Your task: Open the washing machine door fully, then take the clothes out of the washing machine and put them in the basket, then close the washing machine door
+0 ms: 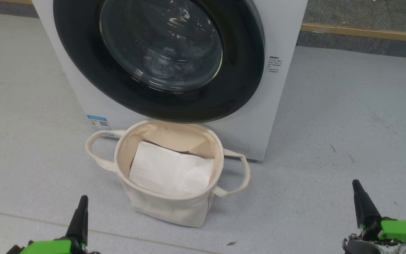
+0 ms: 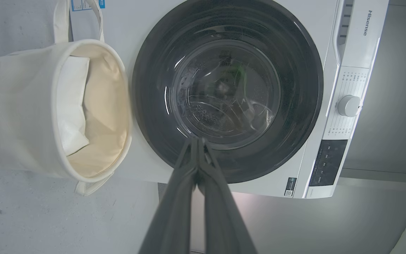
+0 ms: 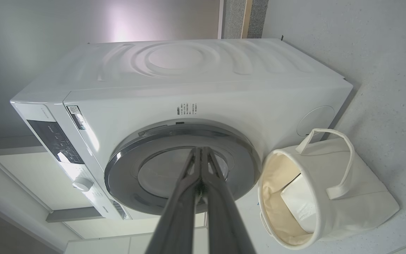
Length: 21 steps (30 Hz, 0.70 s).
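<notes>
At the lower left of the head view, the left jaws are being held shut on nothing, their dark fingers (image 1: 79, 220) pressed together and pointing up over the grey floor (image 1: 23, 141). To their right, the basket (image 1: 167, 211) is being shown upright on the floor, just in front of the washer (image 1: 280, 31) and below its door (image 1: 79, 70); whether its rear rim is touching the washer cannot be told. A flat white sheet (image 1: 171, 173) is being carried inside it, tilted toward the back wall, and a handle is being looped out at each side. A blue label (image 1: 98, 123) is being shown on the washer's lower front, beside the left handle. The door is being held closed against the washer front, and behind its glass only dim shapes are being shown, too blurred to name. At the lower right, the right jaws are being held shut and empty as well, fingers (image 1: 363, 204) pointing up, well apart from the basket.
</notes>
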### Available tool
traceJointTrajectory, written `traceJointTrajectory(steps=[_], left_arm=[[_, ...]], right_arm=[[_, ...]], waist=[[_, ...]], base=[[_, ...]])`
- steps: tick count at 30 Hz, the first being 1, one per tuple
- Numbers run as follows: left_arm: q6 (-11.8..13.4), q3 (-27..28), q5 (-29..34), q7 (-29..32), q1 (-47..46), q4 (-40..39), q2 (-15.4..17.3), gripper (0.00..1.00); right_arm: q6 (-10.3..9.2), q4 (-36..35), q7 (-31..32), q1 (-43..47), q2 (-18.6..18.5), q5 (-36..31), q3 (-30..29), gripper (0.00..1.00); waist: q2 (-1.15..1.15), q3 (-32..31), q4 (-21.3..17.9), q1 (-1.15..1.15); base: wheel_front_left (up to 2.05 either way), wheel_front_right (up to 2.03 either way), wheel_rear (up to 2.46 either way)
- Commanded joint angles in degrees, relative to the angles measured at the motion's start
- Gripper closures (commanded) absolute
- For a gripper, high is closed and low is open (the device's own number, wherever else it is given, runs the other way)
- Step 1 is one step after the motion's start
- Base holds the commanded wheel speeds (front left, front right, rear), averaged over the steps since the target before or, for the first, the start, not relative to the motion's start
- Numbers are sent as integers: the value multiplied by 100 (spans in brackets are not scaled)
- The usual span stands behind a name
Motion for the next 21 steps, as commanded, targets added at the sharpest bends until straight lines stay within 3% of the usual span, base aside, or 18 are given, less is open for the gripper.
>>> traceJointTrajectory(steps=[1,21], left_arm=[[-40,195,-19,44,-252,-208,34,100],[-40,195,-19,44,-252,-209,34,100]], right_arm=[[1,-179,42,-288,-38,-17,117,100],[1,-179,42,-288,-38,-17,117,100]], waist=[[0,0,0,0],[0,0,0,0]], base=[[0,0,0],[0,0,0]])
